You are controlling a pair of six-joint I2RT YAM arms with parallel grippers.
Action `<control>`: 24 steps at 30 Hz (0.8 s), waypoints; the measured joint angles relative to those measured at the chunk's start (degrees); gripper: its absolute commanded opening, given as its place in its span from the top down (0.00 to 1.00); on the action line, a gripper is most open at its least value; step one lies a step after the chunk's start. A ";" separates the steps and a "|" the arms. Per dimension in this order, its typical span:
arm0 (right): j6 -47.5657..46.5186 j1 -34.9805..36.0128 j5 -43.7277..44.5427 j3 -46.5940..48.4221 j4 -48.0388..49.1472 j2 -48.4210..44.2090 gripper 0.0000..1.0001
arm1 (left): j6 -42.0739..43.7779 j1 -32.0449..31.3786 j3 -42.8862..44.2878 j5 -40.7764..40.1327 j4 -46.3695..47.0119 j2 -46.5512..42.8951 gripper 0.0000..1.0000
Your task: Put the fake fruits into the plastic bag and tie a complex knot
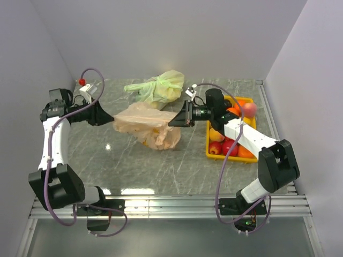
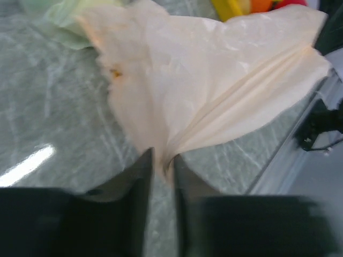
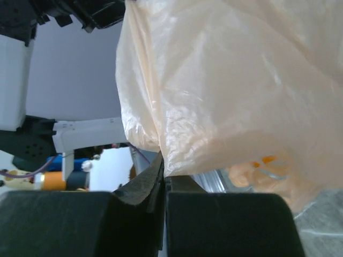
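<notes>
The peach-orange plastic bag point(image 1: 146, 124) is stretched between my two grippers above the marble table, and its lower part sags toward the tabletop. My left gripper point(image 1: 110, 119) is opening at the bag's left end. In the left wrist view the bag point(image 2: 214, 91) fans out from the gripper point(image 2: 162, 163). My right gripper point(image 1: 174, 122) is shut on the bag's right edge. In the right wrist view the gripper point(image 3: 163, 174) pinches the bag point(image 3: 241, 80). The fake fruits point(image 1: 229, 145) lie in the yellow tray point(image 1: 208, 144): red apples, oranges, a lemon and a peach point(image 1: 249, 110).
A pale yellow-green knotted bag point(image 1: 159, 87) lies at the back of the table, just behind the peach bag. The yellow tray sits under my right arm near the right wall. A metal rail point(image 1: 171, 206) runs along the near edge. Walls close in on the left, back and right.
</notes>
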 measured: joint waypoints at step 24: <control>52.83 4.15 3.04 -7.67 42.71 5.77 1.00 | -13.62 -30.86 -16.65 -13.18 20.41 -31.58 0.06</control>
